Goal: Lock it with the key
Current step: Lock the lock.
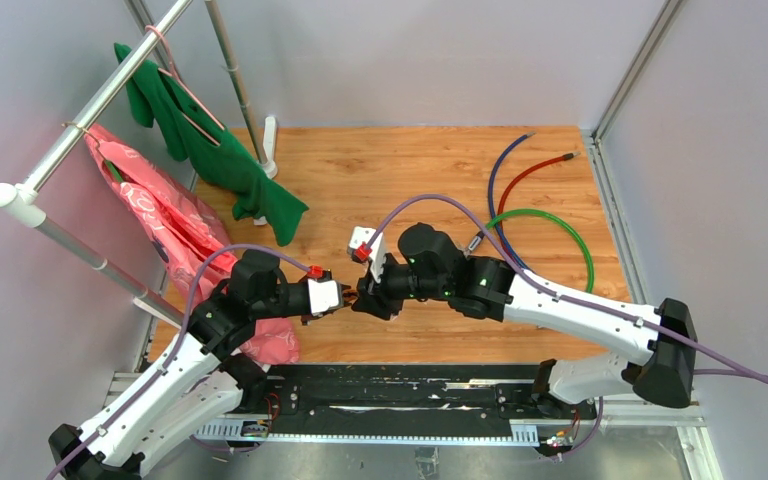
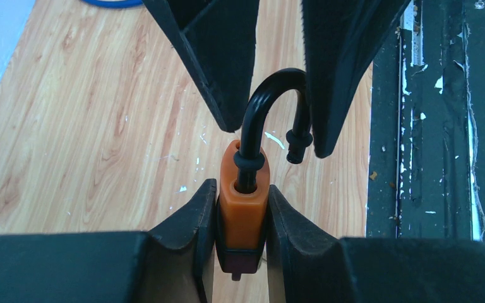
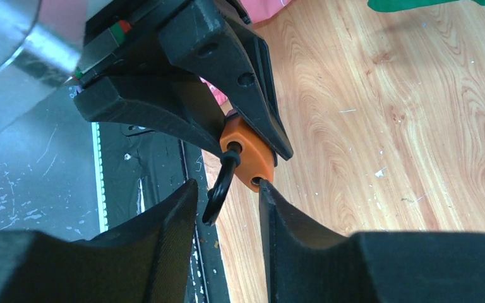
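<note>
Above the near side of the wooden table point(image 1: 380, 160), the left arm point(image 1: 160, 390) and right arm point(image 1: 580, 310) meet at an orange padlock point(image 2: 243, 214).
The left gripper point(image 2: 241, 189) is clamped on the padlock's body, holding it clear of the table. The right gripper point(image 3: 227, 189) has its jaws apart, one finger on each side of the black shackle point(image 2: 262, 107), which has one leg seated in the body and its other end free.

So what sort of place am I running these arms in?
Most likely a robot test cell, not a home: plain grey walls framed by aluminium posts, a wood-grain tabletop, and staged props such as a metal clothes rail and loose coloured cables.
</note>
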Motion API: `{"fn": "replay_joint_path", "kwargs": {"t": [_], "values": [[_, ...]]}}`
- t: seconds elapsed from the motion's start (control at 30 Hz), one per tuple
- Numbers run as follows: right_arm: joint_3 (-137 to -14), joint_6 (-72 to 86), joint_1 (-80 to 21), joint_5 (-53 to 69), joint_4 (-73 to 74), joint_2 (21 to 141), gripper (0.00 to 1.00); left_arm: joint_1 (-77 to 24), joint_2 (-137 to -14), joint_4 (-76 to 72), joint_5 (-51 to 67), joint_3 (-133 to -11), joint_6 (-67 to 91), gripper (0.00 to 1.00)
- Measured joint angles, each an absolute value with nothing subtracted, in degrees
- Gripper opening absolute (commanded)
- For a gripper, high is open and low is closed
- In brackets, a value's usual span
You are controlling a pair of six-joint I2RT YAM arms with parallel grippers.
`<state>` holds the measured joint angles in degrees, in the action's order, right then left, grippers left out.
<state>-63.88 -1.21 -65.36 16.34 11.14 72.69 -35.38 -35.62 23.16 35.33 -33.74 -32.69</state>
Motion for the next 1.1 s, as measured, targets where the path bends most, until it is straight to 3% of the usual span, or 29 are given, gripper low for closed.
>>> {"fn": "replay_joint_path", "kwargs": {"t": [0.1, 0.3, 0.47, 0.5, 0.6, 0.7, 1.1], "values": [[-64.1, -1.0, -65.3, 16.4, 11.2, 73.4, 0.32, -35.4, -35.6, 23.2, 35.4, -33.7, -32.8, 0.00], [-64.4, -0.8, -65.3, 16.4, 11.2, 73.7, 0.00, -35.4, -35.6, 23.2, 35.5, -33.7, -32.9, 0.00], [-64.5, -1.2, -65.1, 16.2, 11.4, 73.8, 0.00, -35.4, -35.6, 23.2, 35.6, -33.5, -32.7, 0.00], [-64.5, -1.4, -65.1, 16.3, 11.4, 73.8, 0.00, -35.4, -35.5, 23.2, 35.7, -33.4, -32.6, 0.04], [-64.6, -1.8, -64.5, 17.1, 11.4, 73.7, 0.00, -35.4, -35.4, 22.9, 35.7, -33.4, -31.0, 0.49], [-65.0, -1.9, -63.0, 19.8, 11.7, 73.1, 0.00, -35.4, -35.2, 20.6, 35.4, -33.3, -27.9, 0.67], [-66.9, -0.3, -58.7, 30.5, 10.6, 65.6, 0.00, -35.4, -33.5, 21.4, 34.5, -41.6, -26.4, 0.66]]}}
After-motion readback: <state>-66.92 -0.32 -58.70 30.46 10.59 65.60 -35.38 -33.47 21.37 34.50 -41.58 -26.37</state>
